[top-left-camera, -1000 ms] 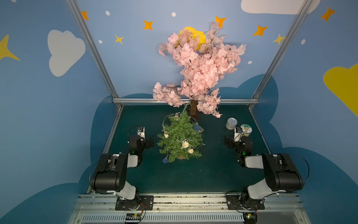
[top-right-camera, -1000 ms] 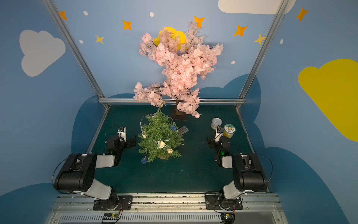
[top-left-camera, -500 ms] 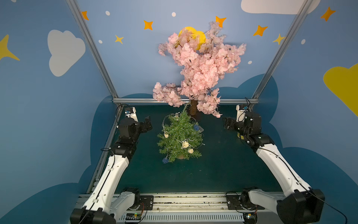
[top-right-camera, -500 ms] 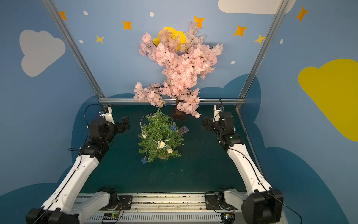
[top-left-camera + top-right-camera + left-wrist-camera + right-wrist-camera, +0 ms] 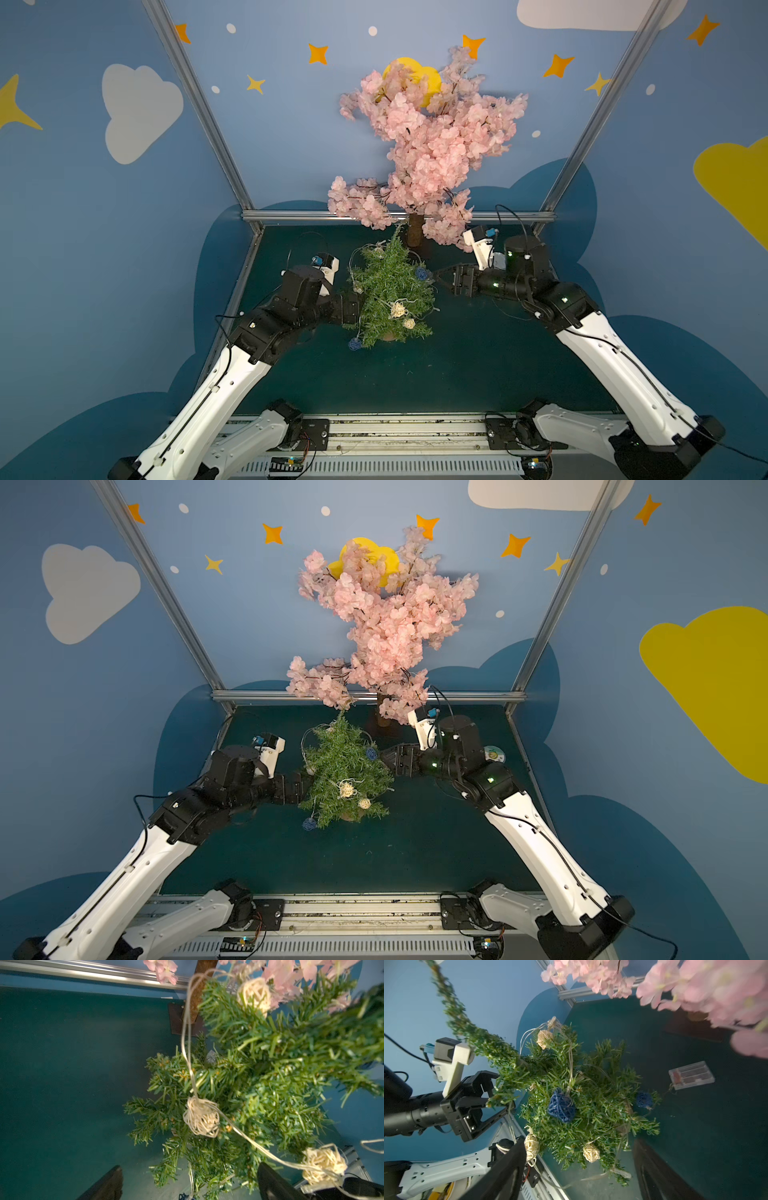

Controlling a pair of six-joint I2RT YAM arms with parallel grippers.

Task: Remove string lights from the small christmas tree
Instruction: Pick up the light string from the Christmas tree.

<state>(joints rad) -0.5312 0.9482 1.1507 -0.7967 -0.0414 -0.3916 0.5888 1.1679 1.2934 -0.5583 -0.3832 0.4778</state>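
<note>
Both arms have swung in from the rear corners to flank the small christmas tree (image 5: 390,286).
Item: left gripper (image 5: 500,1092), jaws spread around a branch tip. Item: right gripper (image 5: 439,276), jaws spread, just beside a blue ball (image 5: 422,273) of the string lights (image 5: 398,309), which are draped over the tree. The clear battery box (image 5: 691,1075) lies on the green mat (image 5: 457,374) near the tree.

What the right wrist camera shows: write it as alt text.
A small christmas tree draped in string lights with blue and cream woven balls fills the centre. The left gripper stands open at its branches; the clear battery box lies on the green table.
</note>
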